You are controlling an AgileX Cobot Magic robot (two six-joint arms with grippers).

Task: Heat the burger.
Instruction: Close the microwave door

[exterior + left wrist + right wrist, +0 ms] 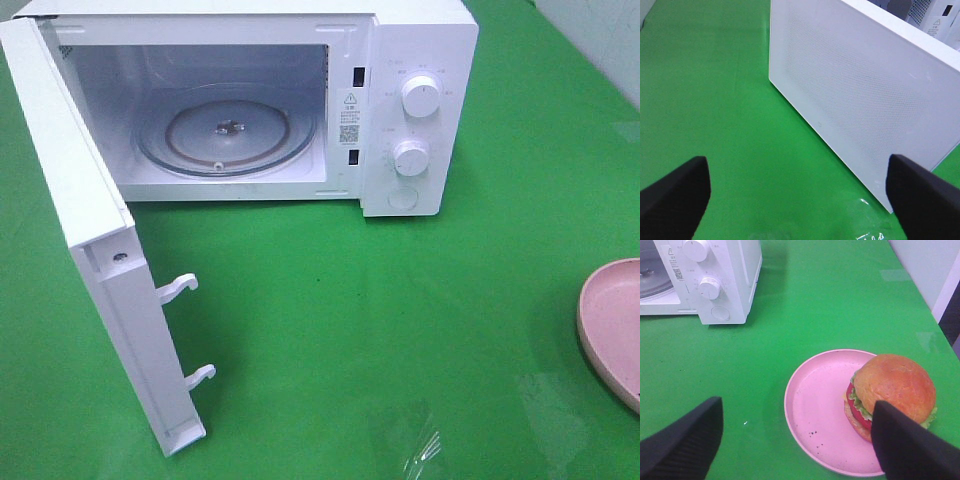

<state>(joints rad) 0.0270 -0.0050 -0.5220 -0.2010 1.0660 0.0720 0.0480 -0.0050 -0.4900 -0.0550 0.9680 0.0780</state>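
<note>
Right gripper (795, 440): jaws standing wide, holding nothing, hovering over the pink plate (815, 410). Burger (890, 392): sitting on that plate's right side, upright. Left gripper (800, 197): jaws gaping wide, empty, facing the open microwave door (860, 105). Microwave (420, 60): standing open beyond, glass turntable (225, 135) showing bare.

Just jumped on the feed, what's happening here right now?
Nothing is being held at the moment. The microwave stands on the green table with its door swung wide open and the glass turntable bare. The burger sits on the pink plate, off to the right of the microwave. The right gripper hangs open above the plate, touching nothing, and the left gripper is open too, facing the outside of the door.
</note>
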